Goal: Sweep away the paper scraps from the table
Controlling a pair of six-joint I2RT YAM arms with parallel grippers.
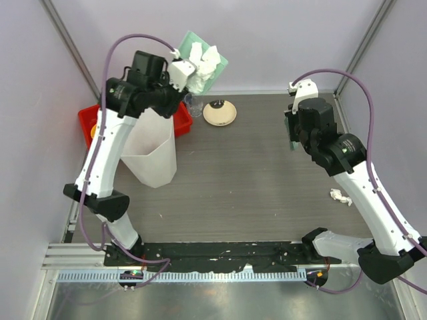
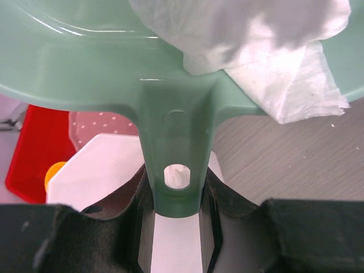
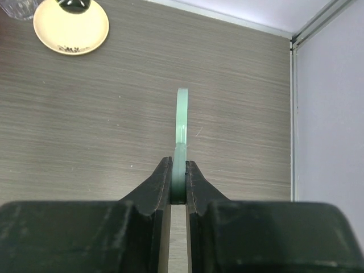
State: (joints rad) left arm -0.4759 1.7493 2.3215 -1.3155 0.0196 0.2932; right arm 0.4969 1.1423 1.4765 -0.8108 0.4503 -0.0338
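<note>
Paper scraps (image 1: 203,61) are riding the dustpan (image 2: 68,57) we are carrying towards the bin (image 1: 152,157) for dumping, left pincer (image 2: 176,196) clamping its handle; right pincer (image 3: 179,179) is pinching a thin green sweeper (image 3: 182,114); one scrap (image 1: 340,197) is lying on the desk (image 1: 253,173).

One green dustpan (image 2: 74,62) with a heap of paper scraps (image 2: 256,34), count unclear. One loose scrap (image 1: 340,197) on one table (image 1: 253,173). One thin green tool (image 3: 182,119), one red tray (image 1: 87,119), one cream plate (image 1: 219,113), one white bin (image 1: 150,160), one clear glass (image 1: 191,105).
</note>
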